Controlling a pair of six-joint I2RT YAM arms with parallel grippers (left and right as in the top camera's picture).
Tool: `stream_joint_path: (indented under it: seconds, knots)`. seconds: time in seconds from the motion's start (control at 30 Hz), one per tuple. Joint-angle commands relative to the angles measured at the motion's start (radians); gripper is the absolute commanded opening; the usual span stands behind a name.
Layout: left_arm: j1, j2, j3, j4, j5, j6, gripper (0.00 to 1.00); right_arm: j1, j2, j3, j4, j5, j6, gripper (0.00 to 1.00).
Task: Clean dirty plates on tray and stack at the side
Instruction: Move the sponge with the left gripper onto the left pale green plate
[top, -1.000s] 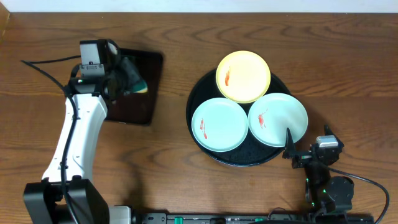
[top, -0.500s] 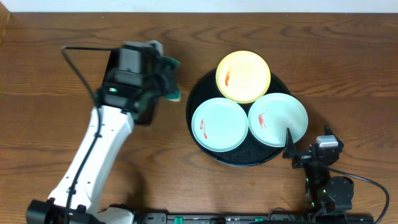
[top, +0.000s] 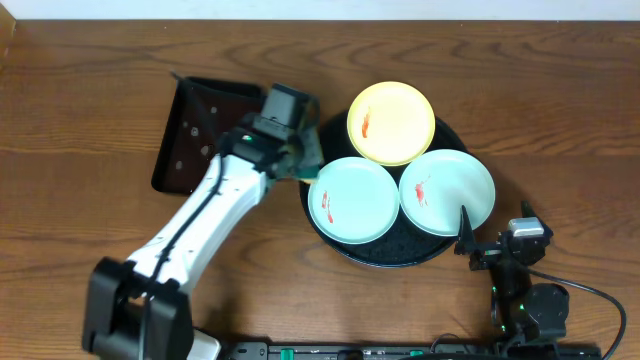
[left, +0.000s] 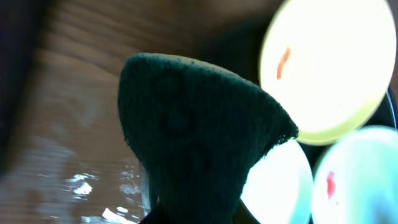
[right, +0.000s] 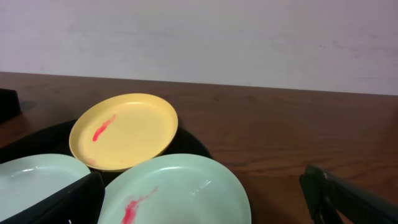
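Your left gripper (top: 302, 157), pinching the sponge (left: 199, 137), hovers at ten o'clock of the tray (top: 385, 257); pressing the nearest mint plate (top: 352, 200) off-centre could tip it.

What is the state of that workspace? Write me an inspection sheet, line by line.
Surface: brown wooden table, grain visible.
Job's things: round black tray holds the yellow plate, left mint plate and right mint plate; each has a red smear; none stacked aside yet.
Clutter: rectangular black tray, left of the round one.
Pincers: left pincer shut on a dark green sponge, at the round tray's left rim; right pincer open, beside the right mint plate.
Cables: black cable by the right arm's base.
Surroundings: pale wall behind the table.
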Motion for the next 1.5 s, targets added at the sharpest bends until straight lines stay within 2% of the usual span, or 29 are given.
stream_joint_path:
  seconds: [0.0,0.3,0.6,0.8,1.0,1.27,1.47]
  knots:
    - [-0.065,0.053,0.017,0.018,0.035,-0.098,0.07,-0.006,-0.002,-0.002,-0.004,0.009,0.014,0.99]
    - [-0.180,0.209,0.017,0.121,0.035,-0.105,0.07,-0.006,-0.002,-0.002,-0.004,0.009,0.014,0.99]
    - [-0.195,0.251,0.017,0.116,0.035,-0.105,0.07,-0.006,-0.002,-0.002,-0.004,0.009,0.014,0.99]
    - [-0.200,0.251,0.016,0.065,0.016,-0.245,0.07,-0.006,-0.002,-0.002,-0.004,0.009,0.014,0.99]
    - [-0.232,0.251,0.016,0.069,0.011,-0.263,0.07,-0.006,-0.002,-0.002,-0.004,0.009,0.014,0.99]
    - [-0.294,0.251,0.006,0.071,-0.120,-0.337,0.08,-0.006,-0.002,-0.002,0.011,0.008,0.014,0.99]
    - [-0.298,0.251,-0.004,0.080,-0.146,-0.338,0.08,-0.006,-0.002,-0.002,0.096,-0.188,0.243,0.99]
